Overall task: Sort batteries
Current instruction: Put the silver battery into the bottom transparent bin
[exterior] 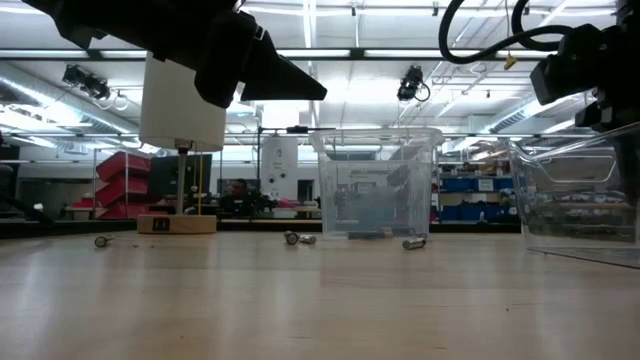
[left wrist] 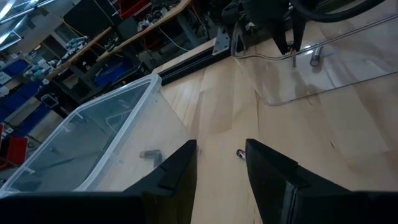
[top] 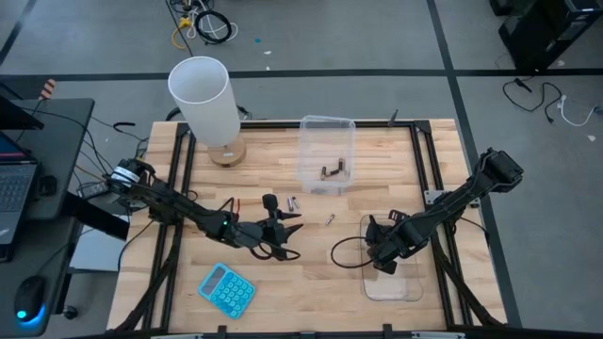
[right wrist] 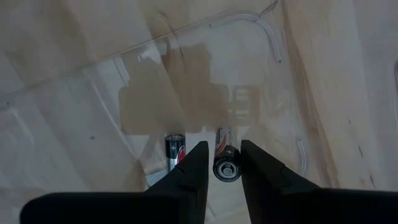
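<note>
A blue calculator [top: 226, 289] lies at the near edge of the tabletop [top: 311, 282], on the left side, with bare wood between it and the near tub [top: 394, 281], a shallow clear one close to the near right corner. The right gripper [right wrist: 225, 155] hangs low over that tub's floor. Two batteries [right wrist: 175, 151] are in the tub: one lies just beside the gripper, the other sits between the narrow jaws and fills most of the gap. Whether they grip it I cannot tell.

Left of the tub, over the middle of the tabletop, the left gripper [top: 283, 234] hovers with its jaws partly open and nothing between them. A few loose batteries lie on open wood just beyond it, well apart from the table's edges, one small silvery cell between the two grippers.

Farther back stands the far tub [top: 327, 151], deep and clear, near the far edge, with dark batteries on its floor. Left of it a lamp [top: 203, 99] with a white shade stands on a wooden base, near the far left corner.
</note>
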Action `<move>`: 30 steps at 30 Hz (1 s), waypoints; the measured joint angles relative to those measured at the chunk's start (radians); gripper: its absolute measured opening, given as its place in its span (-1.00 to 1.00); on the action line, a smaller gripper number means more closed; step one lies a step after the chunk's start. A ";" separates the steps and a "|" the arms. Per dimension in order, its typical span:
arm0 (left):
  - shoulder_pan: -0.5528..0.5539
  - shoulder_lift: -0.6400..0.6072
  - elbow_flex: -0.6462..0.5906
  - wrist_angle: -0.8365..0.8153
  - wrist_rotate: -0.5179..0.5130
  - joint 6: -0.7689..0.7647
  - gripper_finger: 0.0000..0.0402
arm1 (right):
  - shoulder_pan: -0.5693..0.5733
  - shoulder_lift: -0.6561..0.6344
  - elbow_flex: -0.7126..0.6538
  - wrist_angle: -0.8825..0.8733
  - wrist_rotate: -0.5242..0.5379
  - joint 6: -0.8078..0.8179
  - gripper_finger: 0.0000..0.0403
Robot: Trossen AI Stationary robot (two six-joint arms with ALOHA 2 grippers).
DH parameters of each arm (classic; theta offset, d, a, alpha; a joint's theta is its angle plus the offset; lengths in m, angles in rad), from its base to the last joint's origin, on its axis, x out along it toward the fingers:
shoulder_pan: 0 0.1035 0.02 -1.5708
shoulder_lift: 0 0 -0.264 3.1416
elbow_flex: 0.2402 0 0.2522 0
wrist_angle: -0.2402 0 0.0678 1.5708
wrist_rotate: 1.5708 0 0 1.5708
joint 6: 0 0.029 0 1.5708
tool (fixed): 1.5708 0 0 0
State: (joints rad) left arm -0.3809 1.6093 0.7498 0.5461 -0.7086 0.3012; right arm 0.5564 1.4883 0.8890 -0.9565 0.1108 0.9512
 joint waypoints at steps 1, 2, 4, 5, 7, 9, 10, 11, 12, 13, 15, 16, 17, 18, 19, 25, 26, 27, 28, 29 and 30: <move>0.000 0.000 0.000 0.000 0.000 0.000 -0.31 | 0.000 0.000 0.000 0.000 0.000 0.000 -0.60; 0.000 0.000 0.000 0.000 0.000 0.000 -0.31 | 0.000 0.000 0.000 0.000 0.000 0.000 -0.60; 0.000 0.000 0.000 0.000 0.000 0.000 -0.31 | 0.000 0.000 0.000 0.000 0.000 0.001 -0.60; 0.000 0.000 0.000 0.000 0.000 0.000 -0.31 | 0.000 0.000 0.000 0.000 0.000 0.004 -0.60; 0.000 0.000 0.000 0.000 0.000 -0.001 -0.31 | 0.000 0.000 0.000 -0.003 0.000 0.018 -0.60; 0.000 0.000 0.000 0.000 0.000 -0.002 -0.31 | 0.000 0.000 0.000 -0.004 0.000 0.026 -0.58; 0.000 0.000 0.000 0.000 0.000 -0.002 -0.31 | 0.000 0.000 0.000 -0.004 0.000 0.029 -0.58; 0.000 0.000 0.000 0.000 0.000 -0.002 -0.31 | 0.000 0.000 0.000 -0.004 0.000 0.036 -0.57; 0.000 0.000 0.000 0.000 0.000 -0.002 -0.31 | 0.000 0.000 0.000 -0.004 0.000 0.042 -0.56; 0.000 0.000 0.000 -0.001 0.000 -0.002 -0.31 | 0.000 0.000 0.000 -0.004 0.000 0.045 -0.56; 0.000 0.000 0.000 -0.003 0.000 -0.002 -0.31 | 0.000 0.000 0.005 -0.008 0.000 0.045 -0.55; 0.000 0.000 0.000 -0.003 0.000 -0.002 -0.31 | 0.000 0.000 0.010 -0.009 0.000 0.044 -0.54; 0.000 0.000 0.000 -0.004 0.000 -0.002 -0.31 | 0.000 0.000 0.014 -0.010 0.000 0.044 -0.54; 0.000 0.000 0.000 -0.006 0.000 -0.002 -0.31 | 0.000 0.000 0.020 -0.013 0.000 0.044 -0.54; 0.000 0.000 0.000 -0.010 0.000 -0.003 -0.31 | 0.000 0.001 0.028 -0.021 0.002 0.044 -0.54; 0.000 0.000 0.000 -0.075 0.001 -0.054 -0.31 | 0.000 0.001 0.087 -0.058 0.015 0.044 -0.54; 0.000 0.000 0.000 -0.087 0.002 -0.068 -0.31 | 0.000 0.001 0.098 -0.062 0.023 0.043 -0.54; 0.000 0.000 0.000 -0.099 0.002 -0.077 -0.31 | 0.000 0.001 0.109 -0.068 0.028 0.042 -0.54; 0.000 0.000 0.000 -0.111 0.002 -0.090 -0.31 | 0.000 0.001 0.121 -0.076 0.034 0.042 -0.54; 0.000 0.000 0.000 -0.121 0.002 -0.101 -0.31 | 0.000 0.001 0.134 -0.082 0.041 0.041 -0.54; 0.000 0.000 0.000 -0.127 0.002 -0.106 -0.31 | 0.000 0.001 0.147 -0.084 0.051 0.039 -0.54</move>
State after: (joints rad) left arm -0.3809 1.6093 0.7498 0.4195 -0.7067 0.1952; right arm 0.5564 1.4891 1.0361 -1.0410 0.1622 0.9903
